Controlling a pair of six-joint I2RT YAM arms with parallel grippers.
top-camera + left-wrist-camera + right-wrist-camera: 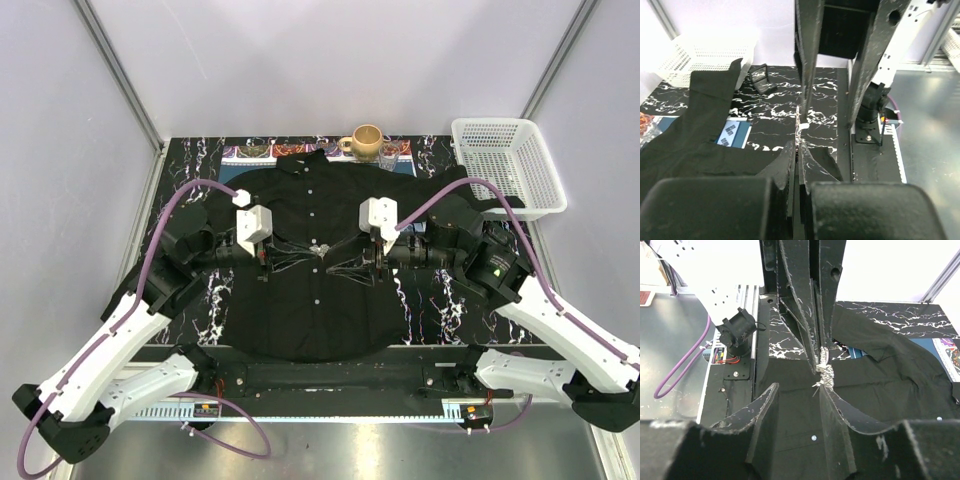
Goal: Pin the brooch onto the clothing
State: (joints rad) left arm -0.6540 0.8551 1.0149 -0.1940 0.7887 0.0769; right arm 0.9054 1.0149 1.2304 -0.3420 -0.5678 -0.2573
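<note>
The brooch (826,371) is held in the air above the middle of the shirt (300,310), which is spread on the desk (218,300). It is pinched at the tips of the left gripper (798,147), whose jaws are pressed together, while the right gripper (799,386) is spread beside it. The brooch is judged light, rigid and easily twisted, so it is best taken by its edges, clear of the pin; the soft cloth will be dragged unless steadied.

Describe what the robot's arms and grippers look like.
The left arm and right arm have white tubular links, black joints and a purple cable each. A white boxy camera housing tops each wrist. The left gripper and right gripper have long black fingers with scuffed whitish edges. The right arm shows a green light.
</note>
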